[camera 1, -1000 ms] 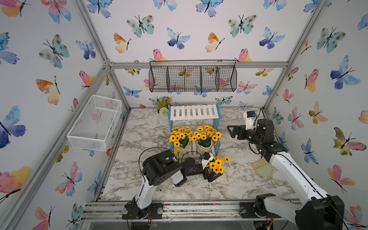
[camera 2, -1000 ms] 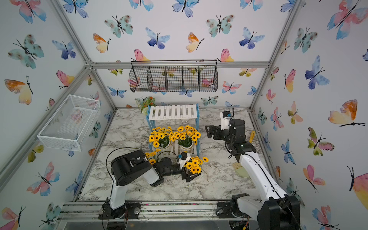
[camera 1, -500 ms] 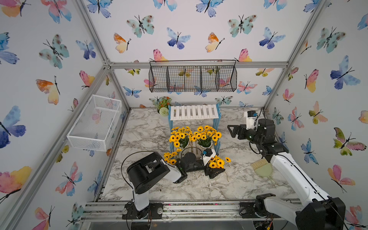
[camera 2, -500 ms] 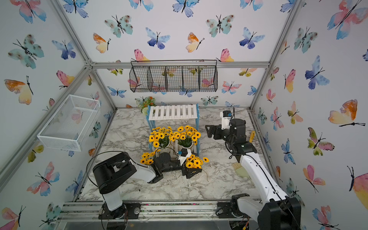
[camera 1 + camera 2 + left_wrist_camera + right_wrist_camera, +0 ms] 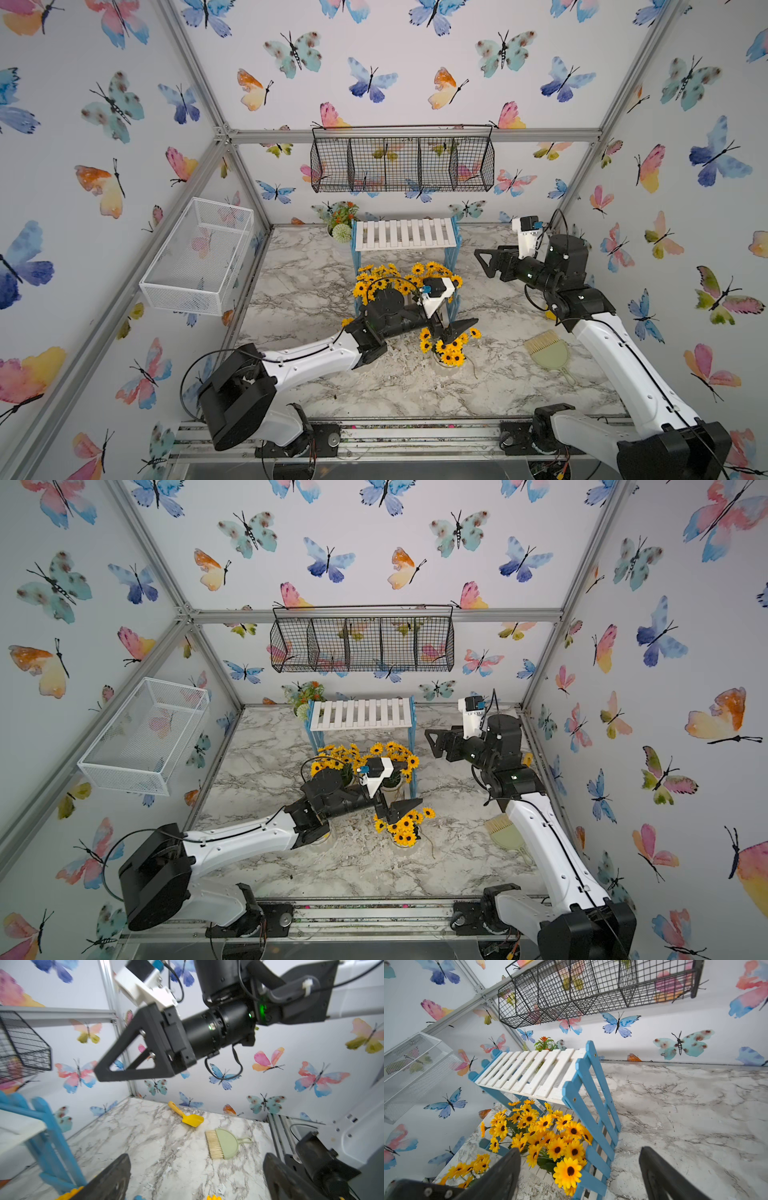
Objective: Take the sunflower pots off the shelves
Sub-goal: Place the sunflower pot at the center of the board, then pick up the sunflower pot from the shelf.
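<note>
Showing left pincer (image 5: 457, 328) released over white-potted yellow sunflowers (image 5: 449, 353) on marble bench (image 5: 311, 291); right pincer (image 5: 484, 262) likewise released, empty, beside blue-framed slatted shelves (image 5: 405, 235).

Pots hidden, fingers cropped
The left arm (image 5: 316, 357) covers the bodies of the shelved sunflower pots (image 5: 432, 272) near the left fingers (image 5: 463, 325); wrist-view edges crop left and right fingers (image 5: 500, 1174).

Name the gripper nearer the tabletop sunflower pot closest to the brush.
Left. The left gripper hovers right over that sunflower pot, fingers open; the right gripper hangs higher, off beside the shelves, clearly farther.
</note>
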